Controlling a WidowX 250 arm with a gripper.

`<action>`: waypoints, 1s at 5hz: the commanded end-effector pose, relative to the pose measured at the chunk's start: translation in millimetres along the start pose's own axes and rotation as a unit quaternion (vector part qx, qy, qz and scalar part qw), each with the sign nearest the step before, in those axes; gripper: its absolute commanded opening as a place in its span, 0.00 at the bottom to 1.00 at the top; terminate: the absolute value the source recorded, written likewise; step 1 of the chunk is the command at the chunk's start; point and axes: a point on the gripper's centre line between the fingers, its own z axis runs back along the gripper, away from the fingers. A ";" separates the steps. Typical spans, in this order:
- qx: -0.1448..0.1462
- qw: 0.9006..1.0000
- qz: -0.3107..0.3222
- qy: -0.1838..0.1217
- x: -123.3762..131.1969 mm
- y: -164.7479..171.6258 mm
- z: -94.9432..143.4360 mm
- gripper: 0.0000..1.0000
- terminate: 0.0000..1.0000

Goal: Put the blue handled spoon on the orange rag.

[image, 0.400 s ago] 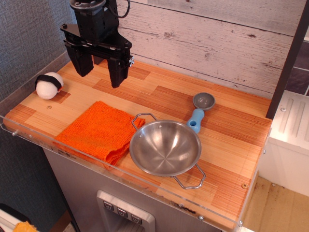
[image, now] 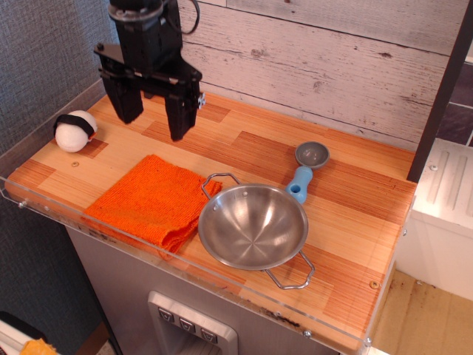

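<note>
The blue handled spoon [image: 304, 174] lies on the wooden counter right of centre, its grey bowl pointing to the back and its light-blue handle touching the rim of the steel bowl. The orange rag [image: 151, 200] lies folded at the front left, just left of the steel bowl. My gripper [image: 154, 123] hangs above the counter at the back left, behind the rag and far left of the spoon. Its two black fingers are spread apart with nothing between them.
A large two-handled steel bowl [image: 253, 225] sits at the front centre between rag and spoon. A white ball with a black band [image: 75, 131] lies at the far left. A clear plastic lip [image: 185, 270] runs along the front edge. A whitewashed plank wall [image: 332, 66] stands behind.
My gripper has barely moved. Spoon, rag and bowl have not moved.
</note>
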 end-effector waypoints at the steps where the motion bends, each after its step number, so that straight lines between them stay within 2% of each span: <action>1: 0.015 0.999 0.022 -0.030 -1.6 25.5 7.0 1.00 0.00; 2: 0.003 0.999 0.025 -0.043 8.5 18.0 4.7 1.00 0.00; 3: 0.007 0.998 0.024 -0.053 32.3 -9.3 10.0 1.00 0.00; 4: -0.003 0.996 0.019 -0.086 52.0 -37.9 9.3 1.00 0.00; 5: -0.010 0.996 0.011 -0.093 67.4 -65.8 -5.0 1.00 0.00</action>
